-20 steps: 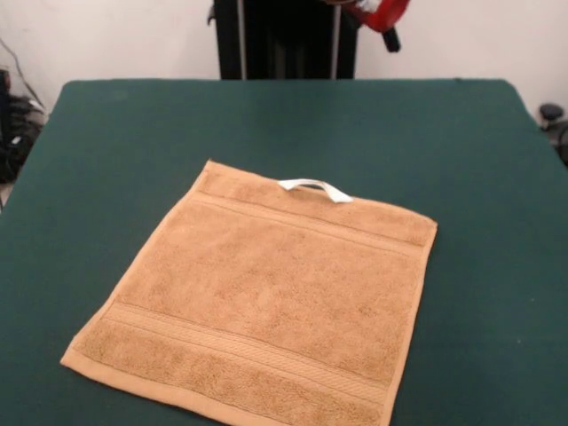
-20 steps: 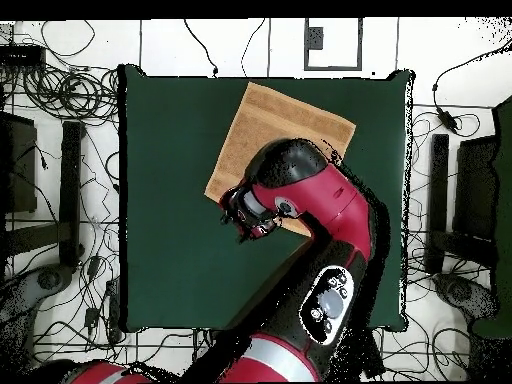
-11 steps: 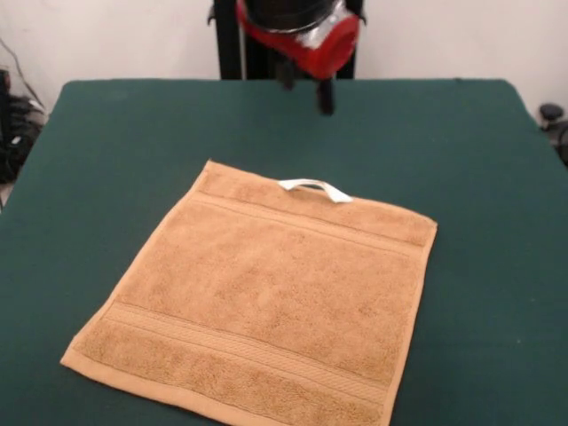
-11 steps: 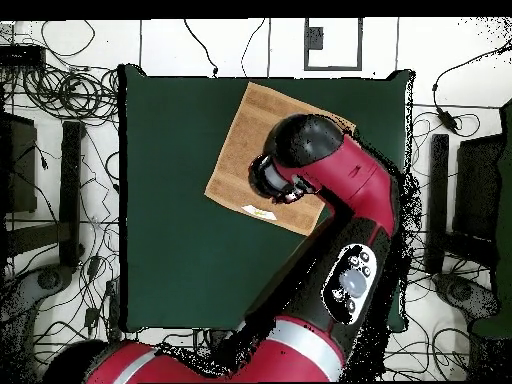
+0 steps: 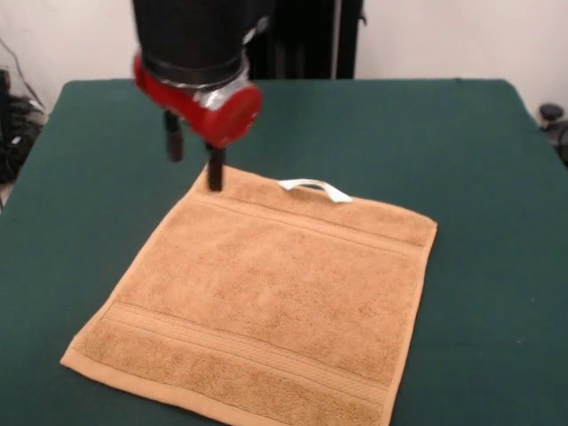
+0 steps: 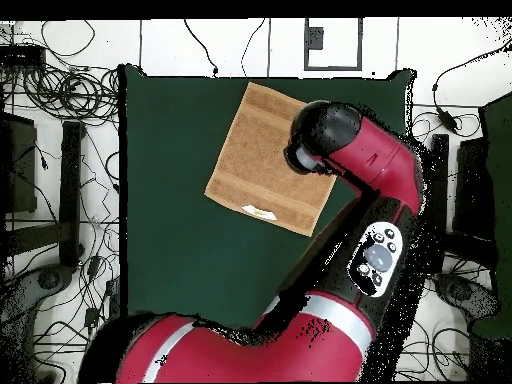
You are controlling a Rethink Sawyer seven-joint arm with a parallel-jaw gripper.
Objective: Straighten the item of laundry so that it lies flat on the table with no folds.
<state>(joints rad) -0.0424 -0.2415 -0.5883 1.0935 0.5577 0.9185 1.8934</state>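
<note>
On the green table (image 5: pixel 479 133), the towel (image 5: pixel 266 302) lies flat beneath the spread, empty end effector (image 5: pixel 193 161).

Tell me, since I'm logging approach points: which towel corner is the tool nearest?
The tool is nearest the towel's far-left corner in the front view, left of the white loop tag.

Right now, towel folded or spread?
Spread. The towel lies flat on the table, four corners out, both border bands showing, no folds visible.
</note>
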